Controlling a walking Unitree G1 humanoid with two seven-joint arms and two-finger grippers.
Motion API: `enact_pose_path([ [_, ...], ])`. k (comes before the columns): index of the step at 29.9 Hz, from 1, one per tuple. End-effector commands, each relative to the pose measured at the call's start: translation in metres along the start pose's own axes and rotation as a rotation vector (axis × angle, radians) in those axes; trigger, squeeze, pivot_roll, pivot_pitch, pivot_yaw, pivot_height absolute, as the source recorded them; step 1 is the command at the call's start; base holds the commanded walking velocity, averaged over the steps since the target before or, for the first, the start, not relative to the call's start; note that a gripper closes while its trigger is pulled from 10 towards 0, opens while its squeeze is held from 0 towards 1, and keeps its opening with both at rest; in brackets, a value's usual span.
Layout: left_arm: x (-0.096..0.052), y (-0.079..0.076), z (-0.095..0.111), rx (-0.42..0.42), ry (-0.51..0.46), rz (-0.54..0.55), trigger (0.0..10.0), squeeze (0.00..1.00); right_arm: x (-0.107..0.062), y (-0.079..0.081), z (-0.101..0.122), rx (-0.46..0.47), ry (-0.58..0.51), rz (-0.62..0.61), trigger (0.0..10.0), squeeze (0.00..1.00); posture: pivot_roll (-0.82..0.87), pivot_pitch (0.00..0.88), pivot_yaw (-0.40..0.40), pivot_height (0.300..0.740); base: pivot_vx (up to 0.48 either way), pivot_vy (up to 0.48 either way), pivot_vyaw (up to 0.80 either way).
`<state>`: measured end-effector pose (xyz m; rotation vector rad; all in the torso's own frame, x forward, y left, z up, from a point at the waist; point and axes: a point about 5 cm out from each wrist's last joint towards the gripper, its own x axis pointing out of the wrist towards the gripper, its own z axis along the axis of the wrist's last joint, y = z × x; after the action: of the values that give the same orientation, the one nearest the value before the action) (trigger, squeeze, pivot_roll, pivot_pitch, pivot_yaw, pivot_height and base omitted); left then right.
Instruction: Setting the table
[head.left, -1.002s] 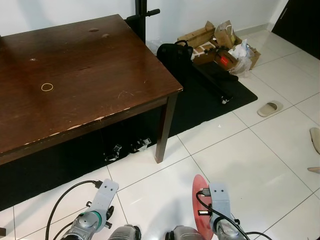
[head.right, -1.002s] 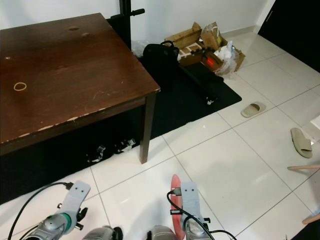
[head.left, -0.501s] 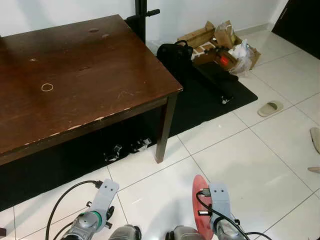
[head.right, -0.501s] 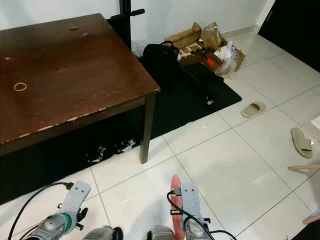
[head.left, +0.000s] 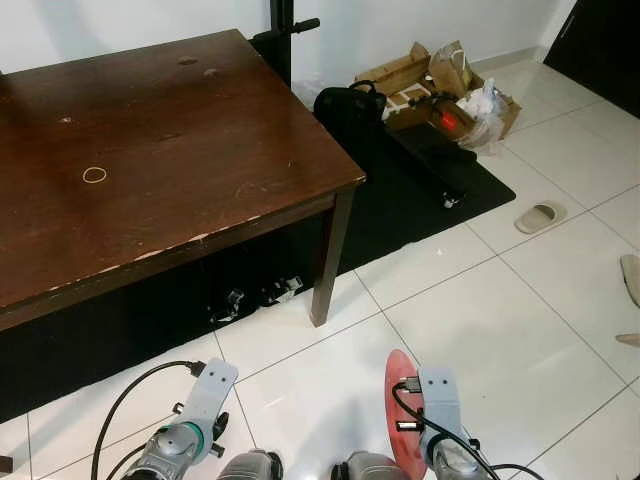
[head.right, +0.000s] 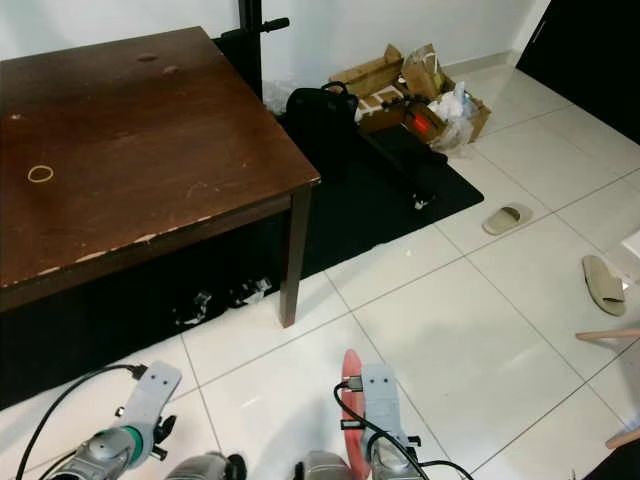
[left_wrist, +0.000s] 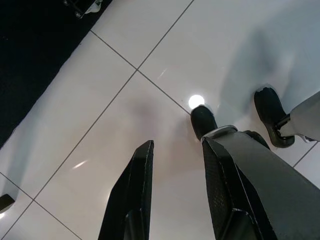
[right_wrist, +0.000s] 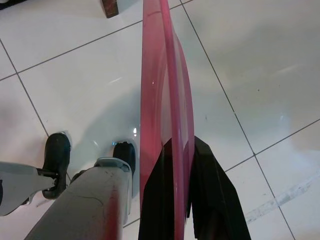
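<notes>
The right gripper (right_wrist: 176, 200) clamps 1 red plate (right_wrist: 162, 100) edge-on at the frame's bottom centre. The left gripper (left_wrist: 175, 190) hangs parted, empty. The table (head.left: 150, 150), upper left, bears no tableware: setting has barely begun.

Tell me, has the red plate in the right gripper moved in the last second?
No. The red plate sits at the same spot against the floor tile lines, clamped in the right gripper.

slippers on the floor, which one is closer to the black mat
The beige slipper lying just off the black mat's right corner, on the white tiles. The other slipper sits farther right, well away from the mat, near the picture's edge.
</notes>
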<state>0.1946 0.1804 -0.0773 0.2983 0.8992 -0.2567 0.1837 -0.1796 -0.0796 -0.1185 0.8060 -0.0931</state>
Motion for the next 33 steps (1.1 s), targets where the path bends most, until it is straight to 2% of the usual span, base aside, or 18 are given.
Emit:
enact_pose_path([
  [1, 0.0002, -0.0027, -0.0011, 0.002, 0.007, -0.01, 10.0, 0.0, -0.0011, -0.0005, -0.0038, 0.001, 0.012, -0.006, 10.0, 0.0, -0.09, 0.0, 0.033, 0.74, 0.0, 0.0, 0.0],
  [20, 0.0003, -0.003, -0.0008, 0.0, 0.006, -0.01, 10.0, 0.0, -0.0008, 0.0, -0.0026, 0.001, 0.009, -0.009, 10.0, 0.0, -0.1, 0.0, 0.032, 0.74, 0.0, 0.0, 0.0],
  [33, 0.0018, -0.0015, 0.0073, 0.003, -0.015, -0.01, 10.0, 0.0, -0.0001, 0.001, -0.0002, 0.003, 0.002, -0.009, 10.0, 0.0, -0.09, 0.0, 0.032, 0.74, 0.0, 0.0, 0.0],
])
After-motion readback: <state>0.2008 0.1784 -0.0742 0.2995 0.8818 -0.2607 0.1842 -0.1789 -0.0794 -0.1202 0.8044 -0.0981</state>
